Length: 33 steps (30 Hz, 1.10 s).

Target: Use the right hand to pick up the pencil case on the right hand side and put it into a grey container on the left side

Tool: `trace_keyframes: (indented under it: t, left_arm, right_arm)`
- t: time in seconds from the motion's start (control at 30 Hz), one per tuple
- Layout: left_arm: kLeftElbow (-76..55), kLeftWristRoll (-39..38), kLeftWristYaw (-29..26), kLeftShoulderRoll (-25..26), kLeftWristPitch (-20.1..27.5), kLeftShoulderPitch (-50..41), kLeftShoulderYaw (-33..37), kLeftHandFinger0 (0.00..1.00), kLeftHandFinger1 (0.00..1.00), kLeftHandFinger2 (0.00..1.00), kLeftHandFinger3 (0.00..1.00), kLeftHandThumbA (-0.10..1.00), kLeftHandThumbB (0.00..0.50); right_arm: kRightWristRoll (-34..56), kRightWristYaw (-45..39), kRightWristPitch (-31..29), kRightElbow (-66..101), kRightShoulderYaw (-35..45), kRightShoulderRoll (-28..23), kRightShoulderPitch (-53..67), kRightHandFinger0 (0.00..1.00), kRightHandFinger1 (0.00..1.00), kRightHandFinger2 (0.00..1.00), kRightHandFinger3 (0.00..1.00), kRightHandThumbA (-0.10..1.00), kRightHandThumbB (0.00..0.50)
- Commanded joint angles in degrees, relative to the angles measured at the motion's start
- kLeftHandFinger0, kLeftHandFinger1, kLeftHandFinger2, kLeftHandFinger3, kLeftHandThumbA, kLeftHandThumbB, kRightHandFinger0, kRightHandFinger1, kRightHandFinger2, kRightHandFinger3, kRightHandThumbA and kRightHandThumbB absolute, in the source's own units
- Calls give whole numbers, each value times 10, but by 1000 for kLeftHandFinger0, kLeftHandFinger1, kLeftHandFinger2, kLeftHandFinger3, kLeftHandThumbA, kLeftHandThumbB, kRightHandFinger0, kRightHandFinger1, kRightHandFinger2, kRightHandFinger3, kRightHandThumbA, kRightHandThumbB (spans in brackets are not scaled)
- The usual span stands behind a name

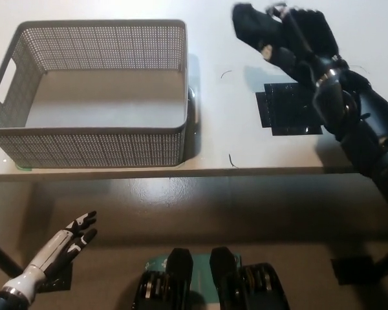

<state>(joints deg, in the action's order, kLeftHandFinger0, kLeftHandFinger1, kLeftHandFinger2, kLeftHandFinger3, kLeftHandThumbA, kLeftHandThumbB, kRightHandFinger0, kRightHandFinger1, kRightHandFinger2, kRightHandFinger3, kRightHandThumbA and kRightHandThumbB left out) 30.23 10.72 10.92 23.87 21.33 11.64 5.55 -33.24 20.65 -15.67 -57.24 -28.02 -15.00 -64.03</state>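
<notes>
Right hand (288, 35) raised above the surface (246, 148), fingers curled round the dark pencil case (251, 24); held high, probably to clear the rim of the grey container (90, 139) well to its left; left hand (64, 245) idle low, fingers apart.

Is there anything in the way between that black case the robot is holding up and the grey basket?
Nothing visible. The right hand holds the pencil case above the table, and only bare tabletop lies between it and the grey container.
</notes>
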Motion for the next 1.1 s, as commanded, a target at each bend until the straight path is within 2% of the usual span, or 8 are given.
trace_keyframes:
  t: [0.0, 0.23, 0.33, 0.4, 0.6, 0.77, 0.9, 1.07]
  left_arm:
    - [-23, 0, 3, 24, 14, 0, -6, 1000, 1000, 1000, 1000, 1000, 384]
    - [-30, 6, 2, 23, 5, -12, -4, 1000, 1000, 988, 1000, 1000, 380]
    - [-26, 5, 3, 22, 9, -13, -3, 1000, 1000, 992, 1000, 1000, 375]
    - [-22, 9, 3, 21, 13, -12, 0, 1000, 1000, 989, 1000, 1000, 365]
    - [-19, 10, 7, 13, 14, -11, 8, 1000, 1000, 980, 1000, 1000, 352]
    - [-25, -3, 20, 9, -2, -11, 12, 1000, 1000, 984, 1000, 1000, 324]
    - [-18, -26, 33, 1, -7, -8, 9, 1000, 1000, 980, 1000, 1000, 323]
    - [-32, 10, 31, 7, 9, -3, 30, 1000, 1000, 978, 1000, 1000, 311]
  right_arm:
    - [-23, -15, -1, 186, 16, 3, -31, 0, 428, 796, 809, -100, 147]
    - [-31, -39, 14, 282, 18, 40, -51, 0, 377, 727, 783, -100, 126]
    - [-31, -48, 5, 289, 16, 62, -85, 0, 351, 708, 785, -100, 178]
    - [-30, -64, 25, 295, 19, 77, -101, 0, 324, 721, 741, -100, 164]
    - [-36, -59, 26, 246, 13, 131, -150, 0, 188, 633, 561, -100, 225]
    - [-46, -44, 35, 185, 7, 175, -179, 0, 195, 716, 674, -100, 223]
    - [-46, -22, 22, 120, 6, 208, -205, 0, 57, 522, 255, -100, 240]
    - [-43, 21, -7, 6, 4, 248, -232, 0, 130, 678, 558, -100, 212]
